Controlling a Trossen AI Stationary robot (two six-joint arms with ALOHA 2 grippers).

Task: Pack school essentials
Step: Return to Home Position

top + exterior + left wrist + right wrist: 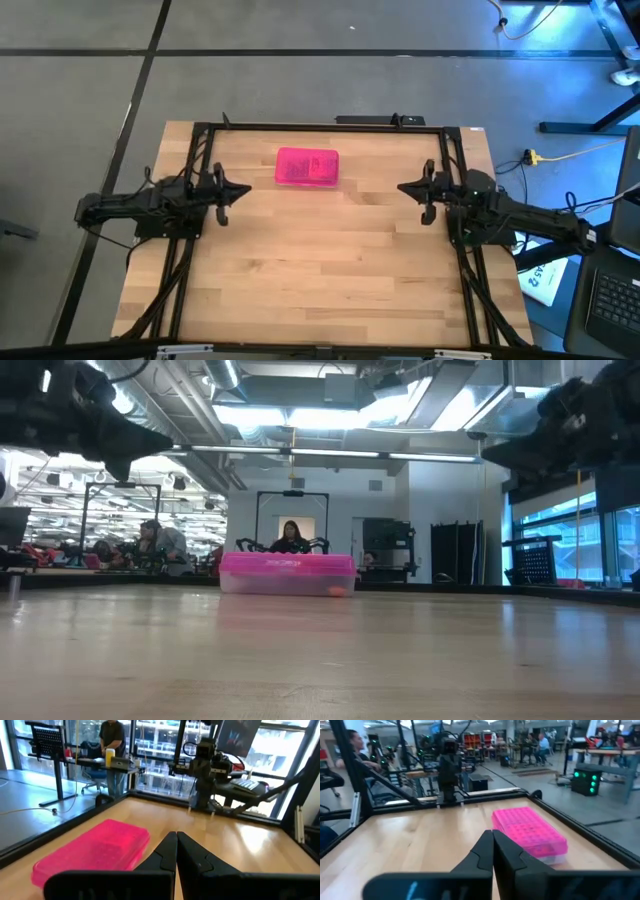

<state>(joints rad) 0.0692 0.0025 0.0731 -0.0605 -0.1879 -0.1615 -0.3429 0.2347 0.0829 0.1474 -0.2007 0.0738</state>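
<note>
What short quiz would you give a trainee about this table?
1. True or false: the pink-lidded box lies open on the wooden table.
2. The left gripper and right gripper are: A) holding the box; B) away from it, fingers shut; C) resting on its lid.
3. Fill in: in the high view, the box lies nearer the ___ gripper.

Key: 1 false, the lid is shut. 2 B. 3 left.
</note>
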